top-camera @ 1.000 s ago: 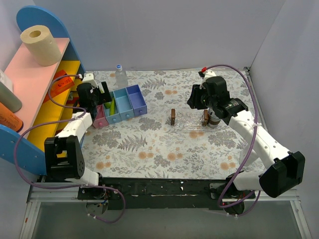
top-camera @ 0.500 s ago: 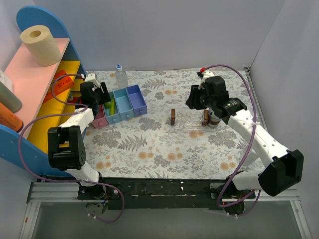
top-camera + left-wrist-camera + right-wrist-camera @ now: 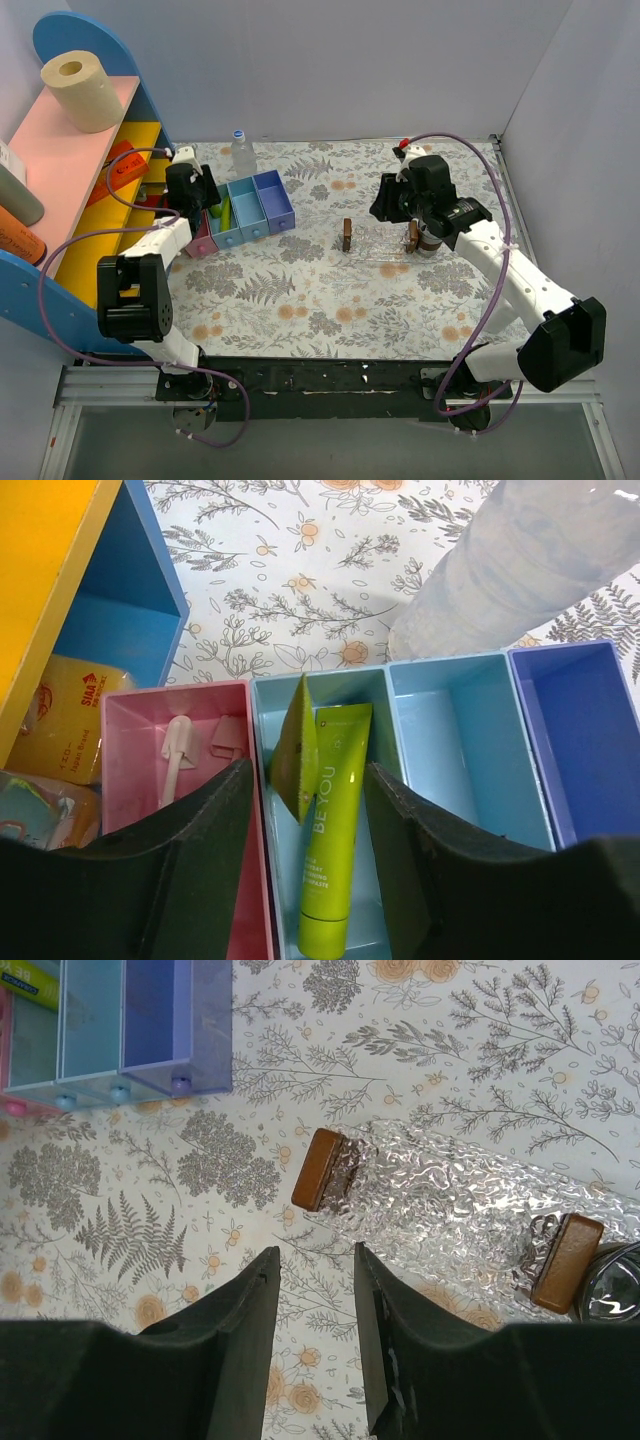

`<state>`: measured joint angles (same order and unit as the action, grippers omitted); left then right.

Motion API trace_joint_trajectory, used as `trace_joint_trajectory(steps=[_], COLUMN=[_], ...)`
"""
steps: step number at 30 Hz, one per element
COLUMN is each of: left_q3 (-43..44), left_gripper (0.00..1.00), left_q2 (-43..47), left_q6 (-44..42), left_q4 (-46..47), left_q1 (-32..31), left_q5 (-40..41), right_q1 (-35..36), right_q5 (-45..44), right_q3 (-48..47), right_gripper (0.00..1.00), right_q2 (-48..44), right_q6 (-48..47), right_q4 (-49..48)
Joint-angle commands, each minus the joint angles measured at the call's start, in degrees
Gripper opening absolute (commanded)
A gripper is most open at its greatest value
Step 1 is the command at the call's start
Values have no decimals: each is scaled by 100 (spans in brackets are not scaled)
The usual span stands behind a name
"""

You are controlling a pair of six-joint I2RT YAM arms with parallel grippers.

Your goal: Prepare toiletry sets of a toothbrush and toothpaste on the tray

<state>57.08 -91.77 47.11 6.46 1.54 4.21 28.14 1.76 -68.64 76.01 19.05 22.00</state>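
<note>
Toothpaste [image 3: 330,850] is lying flat in the blue compartment [image 3: 345,688] just beside the pink compartment [image 3: 215,695], with a second tube [image 3: 293,750] leaning tilted against it. You are holding your left gripper [image 3: 308,770] over that compartment, its jaws standing half wide with both tubes between them. A strip of blue floor is showing between one finger [image 3: 215,860] and the tubes, so nothing is being held. The toothbrush [image 3: 175,755] is resting in the pink compartment, head towards the far wall. A clear bottle [image 3: 540,550] is standing just behind the box.

Your right gripper [image 3: 315,1252] is hanging over the floral table [image 3: 130,1220], near the tray [image 3: 440,1190]. Its jaws are standing narrowly apart and gripping nothing. The tray is lying flat, well apart from the box, with a brown block [image 3: 325,1170] at each end.
</note>
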Motion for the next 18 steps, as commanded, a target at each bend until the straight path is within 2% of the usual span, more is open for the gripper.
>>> trace_joint_trajectory(steps=[1,14,18], left_q3=[40,-30,-13], left_gripper=[45,25,22], left_q2=[431,555,519], left_q6=[-71,-35,-35], left_q4=[110,163,145], left_q1=[-57,-57,-66], left_q5=[282,432,414], right_q1=[-10,-2,-2], right_q5=[123,158,140], right_q3=[79,97,79], right_gripper=[42,42,42], right_q2=[11,46,46], right_q6=[46,55,55], right_q4=[-214,-214,-196])
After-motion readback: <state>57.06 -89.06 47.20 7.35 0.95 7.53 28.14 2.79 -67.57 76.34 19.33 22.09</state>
